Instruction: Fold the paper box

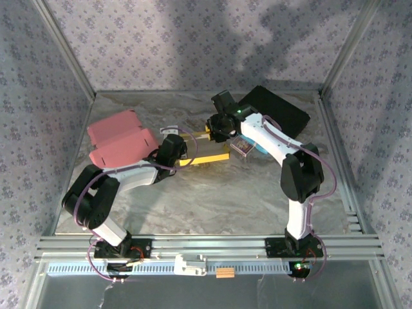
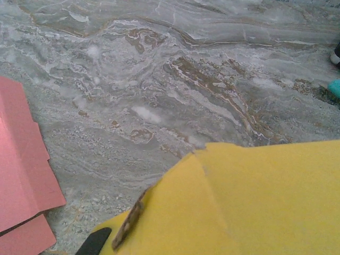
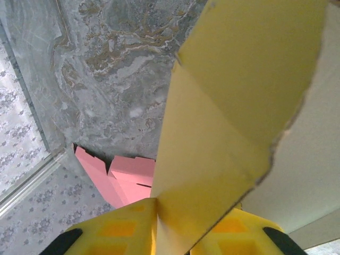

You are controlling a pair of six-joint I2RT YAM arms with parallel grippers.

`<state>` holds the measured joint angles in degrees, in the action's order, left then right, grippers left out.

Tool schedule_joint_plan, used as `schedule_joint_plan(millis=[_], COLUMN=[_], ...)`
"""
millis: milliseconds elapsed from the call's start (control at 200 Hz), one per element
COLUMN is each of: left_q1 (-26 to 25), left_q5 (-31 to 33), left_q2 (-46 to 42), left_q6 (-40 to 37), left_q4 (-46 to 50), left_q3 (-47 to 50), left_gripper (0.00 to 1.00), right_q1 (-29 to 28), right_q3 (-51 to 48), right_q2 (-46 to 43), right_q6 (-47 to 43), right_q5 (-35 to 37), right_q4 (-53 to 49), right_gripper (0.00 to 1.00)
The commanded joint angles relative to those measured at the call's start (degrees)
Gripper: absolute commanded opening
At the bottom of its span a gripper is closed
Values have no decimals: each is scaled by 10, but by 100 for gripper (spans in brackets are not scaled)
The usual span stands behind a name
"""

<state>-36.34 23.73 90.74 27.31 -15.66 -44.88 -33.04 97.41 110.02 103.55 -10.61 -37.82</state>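
Walls papered in a small flower print point(image 1: 193, 38) close in a grey marbled worktop point(image 1: 212, 199). The yellow paper box point(image 1: 206, 153) lies near the middle of it, part-folded, and serves as the landmark here.

Seen from above, a stack of flat pink box blanks point(image 1: 122, 143) lies well to the left of the yellow box. The left tool point(image 1: 183, 156) meets the box at its left end, and the right tool point(image 1: 219, 127) reaches down onto its far right part. Just to the right of the box sits a small purple carton point(image 1: 243, 145), and a black slab point(image 1: 277, 111) lies behind that, by the back wall.

The overhead camera does not settle either grip; the wrist cameras add that detail. The left wrist view has the pink blanks point(image 2: 18, 164) at its left edge. A sheet of the yellow box point(image 2: 255, 202) fills the lower right, covering the tool except for one dark fingertip point(image 2: 95, 241) beside it. That tool is pressed together, and the sheet appears to be pinched in it. A scrap of something teal point(image 2: 334, 87) shows at the right edge.

In the right wrist view, a raised flap of the yellow box point(image 3: 228, 106) runs down between two yellow fingers point(image 3: 117, 231). The right tool point(image 3: 170, 234) is closing on that flap. The pink blanks point(image 3: 127, 178) lie beyond it, to the left of the flap.
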Motion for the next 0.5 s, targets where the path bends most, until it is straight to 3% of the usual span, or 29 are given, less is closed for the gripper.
schedule_joint_plan(millis=[0, 90, 175, 495], left_q1=[-4, -4, -5, -21], left_q5=[8, 6, 2, -1], left_q2=[-17, -19, -25, -124], left_q6=[6, 10, 18, 96], left_q4=[10, 12, 24, 68], left_q3=[2, 0, -2, 53], left_gripper=[0, 0, 7, 38], right_q1=[3, -1, -5, -8], right_q3=[-8, -13, -29, -113], right_q2=[-14, -18, -23, -65], right_q6=[-5, -5, -3, -2], right_q5=[1, 5, 5, 1], right_q4=[-17, -19, -13, 31], right_gripper=[17, 8, 0, 0])
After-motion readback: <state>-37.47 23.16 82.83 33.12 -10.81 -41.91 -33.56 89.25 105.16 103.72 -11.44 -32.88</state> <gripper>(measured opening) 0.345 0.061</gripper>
